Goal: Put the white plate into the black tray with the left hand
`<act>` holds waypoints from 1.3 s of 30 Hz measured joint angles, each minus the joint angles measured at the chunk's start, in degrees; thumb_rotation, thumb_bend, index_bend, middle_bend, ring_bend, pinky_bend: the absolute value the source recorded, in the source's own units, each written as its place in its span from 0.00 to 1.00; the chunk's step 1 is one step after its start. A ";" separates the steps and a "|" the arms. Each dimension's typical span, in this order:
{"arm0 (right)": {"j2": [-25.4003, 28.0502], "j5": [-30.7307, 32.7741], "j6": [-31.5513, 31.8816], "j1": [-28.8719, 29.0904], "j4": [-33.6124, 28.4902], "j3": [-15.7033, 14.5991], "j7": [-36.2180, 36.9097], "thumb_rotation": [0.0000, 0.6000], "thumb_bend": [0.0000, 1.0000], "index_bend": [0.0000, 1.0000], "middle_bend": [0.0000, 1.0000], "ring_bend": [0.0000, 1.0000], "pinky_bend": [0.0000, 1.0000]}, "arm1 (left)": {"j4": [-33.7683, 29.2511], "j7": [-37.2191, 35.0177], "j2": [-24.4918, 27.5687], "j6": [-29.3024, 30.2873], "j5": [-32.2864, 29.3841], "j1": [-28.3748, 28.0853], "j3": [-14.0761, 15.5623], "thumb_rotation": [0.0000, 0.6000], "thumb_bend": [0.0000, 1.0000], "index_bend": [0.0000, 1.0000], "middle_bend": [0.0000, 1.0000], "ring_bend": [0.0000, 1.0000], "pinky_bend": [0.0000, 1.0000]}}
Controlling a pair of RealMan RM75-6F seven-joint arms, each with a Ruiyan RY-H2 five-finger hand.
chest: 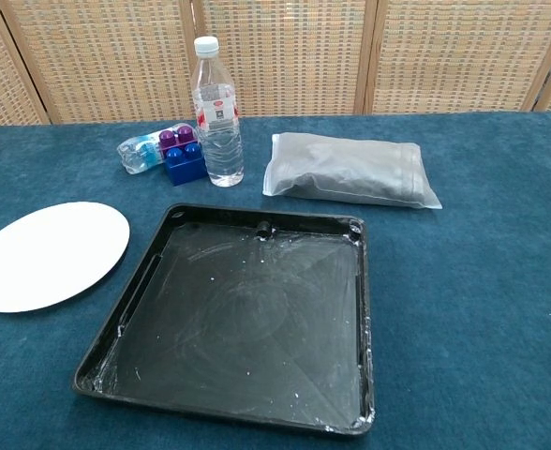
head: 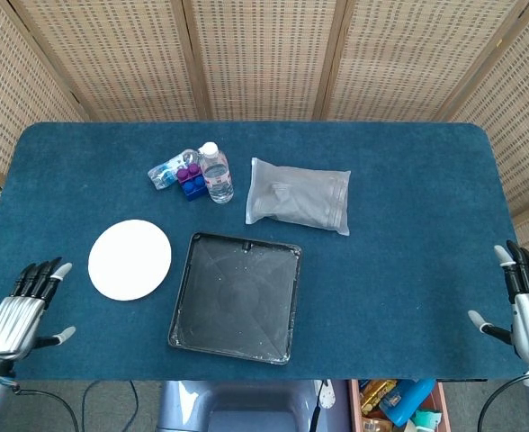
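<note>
The white plate lies flat on the blue table, just left of the black tray. The tray holds nothing. In the head view my left hand hovers over the table's front left corner, fingers spread and holding nothing, well short of the plate. At the front right edge my right hand stays open too, far from the tray. Neither hand shows in the chest view.
Behind the tray stand a clear water bottle, a blue and purple toy block, a crumpled small bottle and a grey bag. A wicker screen closes the back.
</note>
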 measured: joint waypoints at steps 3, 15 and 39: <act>-0.13 0.09 -0.65 0.29 0.06 -0.13 -0.40 1.00 0.00 0.00 0.00 0.00 0.00 | 7.77 -3.15 -6.51 -1.49 -0.12 -1.64 -0.41 1.00 0.11 0.23 0.00 0.00 0.00; -0.14 0.89 -1.59 0.66 0.18 -0.08 -0.27 1.00 0.00 0.00 0.00 0.00 0.00 | 22.18 -6.90 -20.56 -6.60 -3.86 -5.97 -2.40 1.00 0.19 0.40 0.00 0.00 0.00; -0.20 1.91 -3.12 1.26 0.54 -0.18 -0.02 1.00 0.00 0.00 0.00 0.00 0.00 | 28.64 -6.13 -26.17 -9.92 -8.20 -9.18 -4.04 1.00 0.24 0.43 0.00 0.00 0.00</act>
